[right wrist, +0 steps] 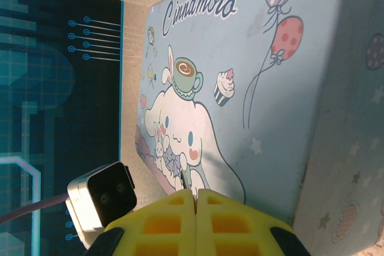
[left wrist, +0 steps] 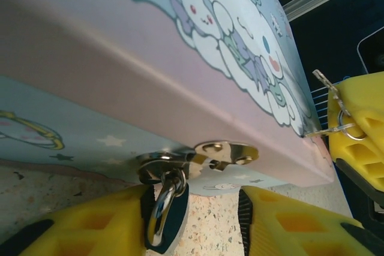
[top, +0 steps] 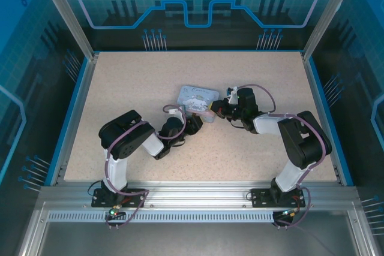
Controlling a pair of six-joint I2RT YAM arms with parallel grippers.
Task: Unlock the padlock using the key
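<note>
The padlock (left wrist: 170, 220), small and dark with a silver shackle, hangs from the hasp (left wrist: 225, 153) on the side of the pale blue tin (left wrist: 180, 58). My left gripper (left wrist: 198, 201) stands open around it. The padlock's body rests against the left finger, with a gap to the right finger (left wrist: 288, 226). My right gripper (right wrist: 193, 193) is shut on the key (left wrist: 325, 129), a thin silver piece on a small ring, whose tip reaches the tin's top edge. From above, the left gripper (top: 195, 123) and the right gripper (top: 215, 110) meet at the tin's (top: 198, 95) near corner.
The tin lies mid-table on the speckled tabletop (top: 120, 88), its cartoon lid (right wrist: 270, 88) under my right gripper. The left wrist's camera block (right wrist: 102, 199) sits close beside my right fingers. A blue rim (top: 78, 97) and posts border the table.
</note>
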